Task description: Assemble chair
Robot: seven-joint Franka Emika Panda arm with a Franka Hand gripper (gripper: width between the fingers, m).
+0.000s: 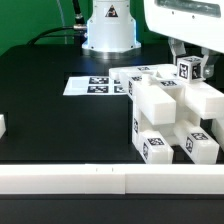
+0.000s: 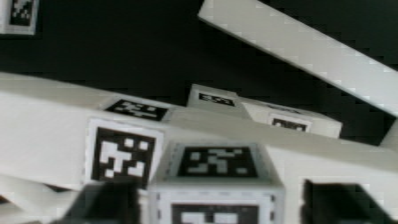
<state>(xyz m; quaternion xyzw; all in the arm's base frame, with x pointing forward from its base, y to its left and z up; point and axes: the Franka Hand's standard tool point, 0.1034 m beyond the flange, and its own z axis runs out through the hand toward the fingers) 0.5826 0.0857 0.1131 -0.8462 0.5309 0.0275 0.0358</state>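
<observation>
The chair's white tagged parts (image 1: 165, 108) stand clustered at the exterior view's right, blocks and legs packed together. My gripper (image 1: 190, 64) hangs over the far right of the cluster, around a small tagged block (image 1: 188, 71) on top of it. In the wrist view that tagged block (image 2: 217, 180) sits between my fingers (image 2: 111, 205), with a visible gap on one side. My gripper (image 2: 228, 207) looks open and straddles the block. More tagged chair pieces (image 2: 121, 150) lie just beyond it.
The marker board (image 1: 98, 86) lies flat in front of the robot base (image 1: 108, 30). A white rail (image 1: 110, 180) runs along the table's near edge. A small white piece (image 1: 2, 126) shows at the exterior view's left edge. A long white bar (image 2: 302, 60) crosses the wrist view.
</observation>
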